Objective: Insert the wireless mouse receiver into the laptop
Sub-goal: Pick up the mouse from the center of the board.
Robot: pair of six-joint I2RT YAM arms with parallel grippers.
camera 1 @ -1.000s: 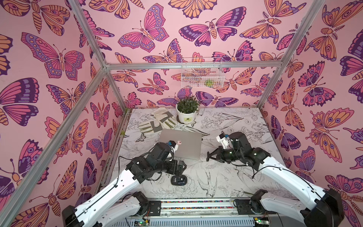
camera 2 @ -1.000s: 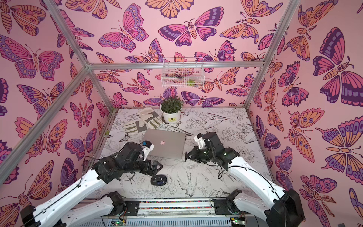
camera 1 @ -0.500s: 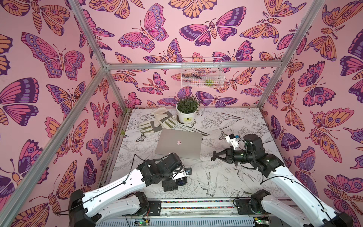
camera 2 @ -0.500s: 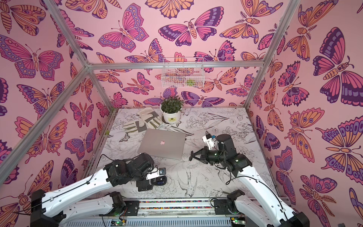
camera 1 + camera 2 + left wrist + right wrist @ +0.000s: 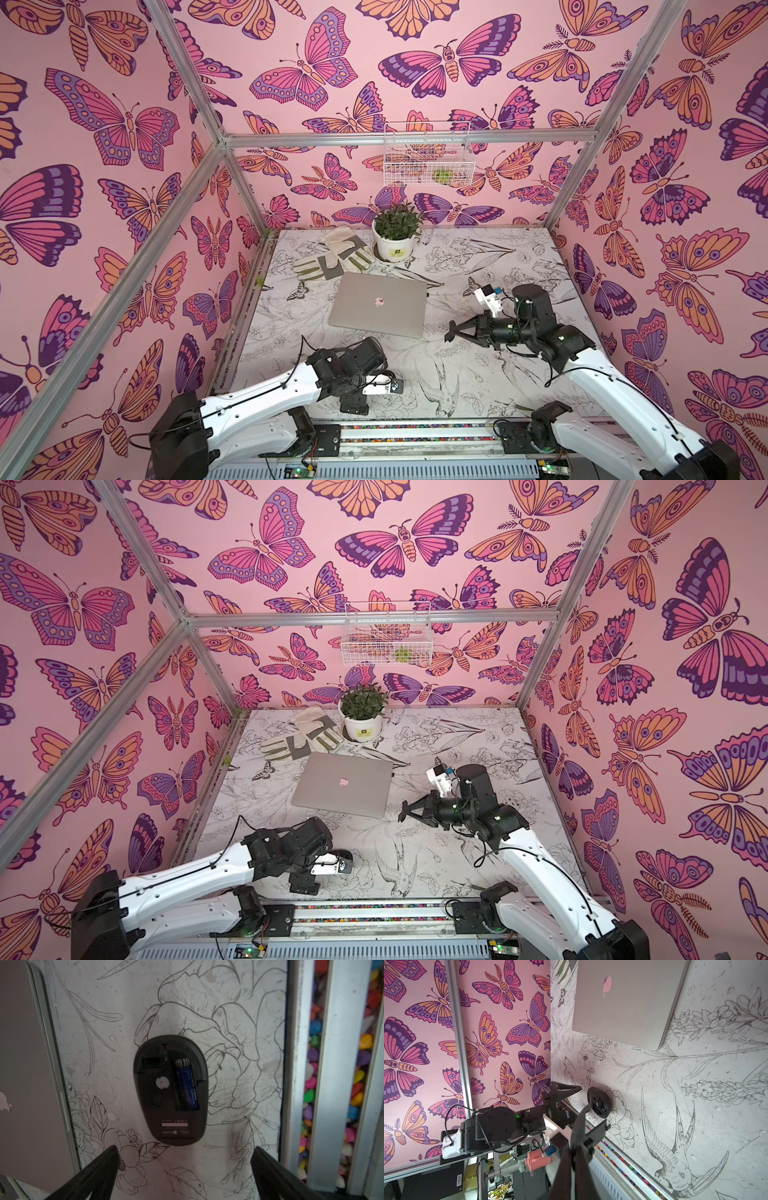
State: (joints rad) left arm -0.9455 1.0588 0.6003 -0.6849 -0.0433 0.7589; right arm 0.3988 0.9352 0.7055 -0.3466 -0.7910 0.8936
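In both top views the left arm's wrist covers all or most of the mouse. Only the wrist views show it clearly, belly up, its cover off, a blue battery bared. The wireless mouse receiver seems to be the small black block in the recess beside the battery, though it is too dark to be sure. The left gripper hangs over the mouse, jaws wide, touching nothing. The right gripper is closed tight at 4 o'clock of the laptop, apart from its corner; whether anything sits between its tips I cannot tell. The laptop lies closed mid-table, the mouse at its 6 o'clock, near the front rail. Work gloves lie at its 11 o'clock, a potted plant at 12. Bare flower-printed tabletop spreads from 1 to 3 o'clock. Butterfly wallpaper lines the walls.
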